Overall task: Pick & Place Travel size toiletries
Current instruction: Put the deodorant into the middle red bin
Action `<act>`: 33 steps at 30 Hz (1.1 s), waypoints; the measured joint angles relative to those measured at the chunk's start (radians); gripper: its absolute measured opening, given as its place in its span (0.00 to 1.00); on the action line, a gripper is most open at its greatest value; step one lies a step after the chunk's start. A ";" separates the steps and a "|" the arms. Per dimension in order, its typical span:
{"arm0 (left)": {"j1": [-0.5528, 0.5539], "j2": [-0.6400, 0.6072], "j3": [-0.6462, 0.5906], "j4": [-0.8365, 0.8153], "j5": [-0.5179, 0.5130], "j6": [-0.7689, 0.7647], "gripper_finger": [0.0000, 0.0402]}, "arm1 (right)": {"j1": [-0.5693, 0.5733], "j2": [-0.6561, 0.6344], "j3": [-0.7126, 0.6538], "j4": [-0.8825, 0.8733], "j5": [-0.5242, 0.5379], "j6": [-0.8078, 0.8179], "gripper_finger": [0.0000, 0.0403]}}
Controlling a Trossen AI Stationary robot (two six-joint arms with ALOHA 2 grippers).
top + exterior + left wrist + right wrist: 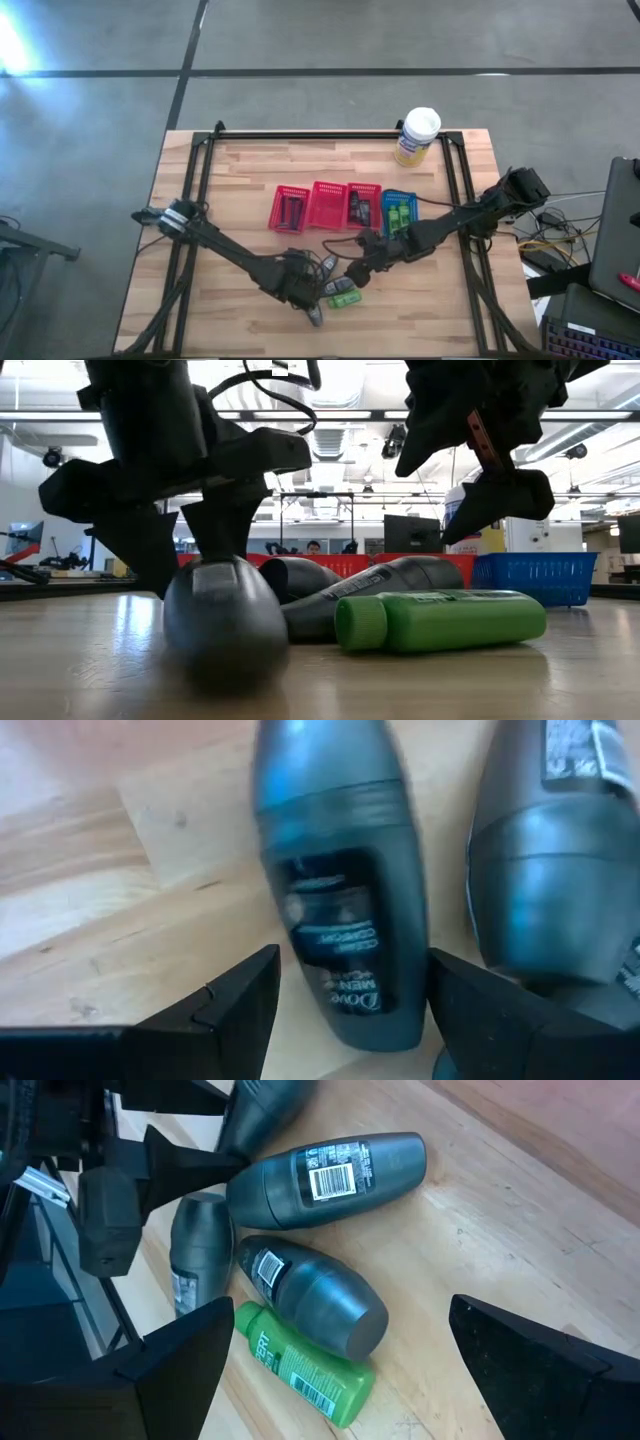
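Several travel size toiletries lie on their sides near the table's front edge: dark grey bottles (330, 1175) (310, 1295) (200, 1255) and a green bottle (305, 1370). My left gripper (352, 1010) is open and points down. Its fingers stand close on either side of one more dark grey bottle (340, 910), which lies on the wood nearest the front edge (316, 317). My right gripper (345, 1320) hangs open above the cluster with nothing between its fingers. The low view shows it raised (470, 470) over the green bottle (440, 620).
Red baskets (320, 207) and a blue basket (398, 212) stand in a row at mid-table, some with items inside. A white-and-yellow canister (417, 135) stands at the far edge. A black frame rail (330, 134) runs along the back, and bare wood lies at the left.
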 joint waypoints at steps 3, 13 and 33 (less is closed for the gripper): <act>0.001 0.006 0.000 -0.002 0.001 0.000 0.62 | 0.003 0.000 0.000 0.000 0.000 0.002 0.91; 0.009 0.008 -0.019 -0.004 -0.033 0.107 0.62 | 0.003 0.000 0.000 0.000 0.000 -0.004 0.91; 0.001 -0.040 -0.097 0.038 -0.031 0.460 0.46 | -0.004 -0.012 0.000 0.028 -0.063 -0.037 0.90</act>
